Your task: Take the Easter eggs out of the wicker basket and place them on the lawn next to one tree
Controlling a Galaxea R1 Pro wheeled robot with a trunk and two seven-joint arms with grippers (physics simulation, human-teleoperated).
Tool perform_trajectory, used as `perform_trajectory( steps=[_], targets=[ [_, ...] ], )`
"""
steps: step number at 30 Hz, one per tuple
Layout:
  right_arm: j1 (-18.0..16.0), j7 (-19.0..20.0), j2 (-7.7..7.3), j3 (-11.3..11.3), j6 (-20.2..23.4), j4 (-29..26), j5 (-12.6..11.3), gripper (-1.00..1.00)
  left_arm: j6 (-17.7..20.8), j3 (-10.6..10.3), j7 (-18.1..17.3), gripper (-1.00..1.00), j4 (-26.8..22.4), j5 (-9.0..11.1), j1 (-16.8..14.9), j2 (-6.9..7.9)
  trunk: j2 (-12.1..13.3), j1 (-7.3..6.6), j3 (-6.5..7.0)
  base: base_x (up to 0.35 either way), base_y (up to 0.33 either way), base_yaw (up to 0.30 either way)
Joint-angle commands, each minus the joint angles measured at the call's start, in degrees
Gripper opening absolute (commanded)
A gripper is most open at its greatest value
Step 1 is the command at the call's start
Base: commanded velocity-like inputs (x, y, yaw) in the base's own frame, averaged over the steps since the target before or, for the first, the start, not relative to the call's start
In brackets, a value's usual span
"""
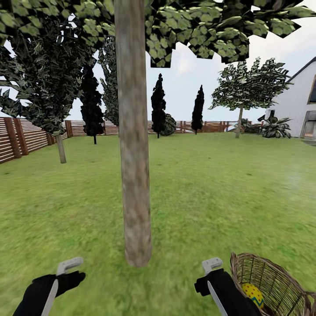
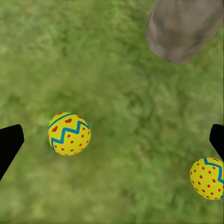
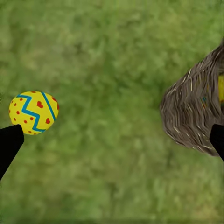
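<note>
The tree's pale bare trunk (image 1: 134, 175) rises from the lawn (image 1: 219, 197) straight ahead. At the lower right stands the wicker basket (image 1: 281, 281) with one yellow Easter egg (image 1: 253, 294) inside. In the left wrist view, two more eggs (image 2: 69, 133) (image 2: 207, 178) lie on the grass near the trunk base (image 2: 184, 28). My left gripper (image 2: 113, 135) hangs open above them, holding nothing. My right gripper (image 3: 113, 137) is open too, over bare grass between an egg (image 3: 33, 112) and the basket (image 3: 193, 112).
A brown slat fence (image 1: 26, 136) bounds the garden at left and far back. Dark cone-shaped trees (image 1: 158, 105) and other trees (image 1: 239, 118) stand further off, and a white house (image 1: 298, 105) at right. Open grass spreads around the trunk.
</note>
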Motion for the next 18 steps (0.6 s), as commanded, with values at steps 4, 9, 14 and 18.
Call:
perform_trajectory(
  steps=[4, 9, 14, 18],
  targets=[
    [-0.04, -0.22, -0.01, 0.10, 0.31, -0.06, 0.06, 1.00, 0.20, 0.10, -0.31, 1.00, -0.01, -0.31, -0.04, 0.06, 1.58, -0.89, 0.65, 0.000, 0.000, 0.000],
    [-0.04, -0.22, -0.01, 0.10, 0.33, -0.07, 0.09, 1.00, 0.20, -0.41, -0.25, 1.00, 0.42, -0.40, -0.04, -0.18, 3.59, -1.99, 1.55, 0.000, 0.000, 0.000],
    [-0.04, -0.22, -0.01, -0.02, 0.30, -0.13, 0.03, 1.00, 0.34, -0.52, -0.30, 1.00, 0.57, -0.44, -0.04, -0.22, 5.59, -3.09, 2.45, 0.000, 0.000, 0.000],
    [-0.04, -0.22, -0.35, -0.36, 0.17, -0.25, -0.05, 1.00, 0.37, -0.52, -0.30, 1.00, 0.60, -0.44, -0.04, -0.32, 7.20, -3.97, 3.17, 0.000, 0.000, 0.000]
  ],
)
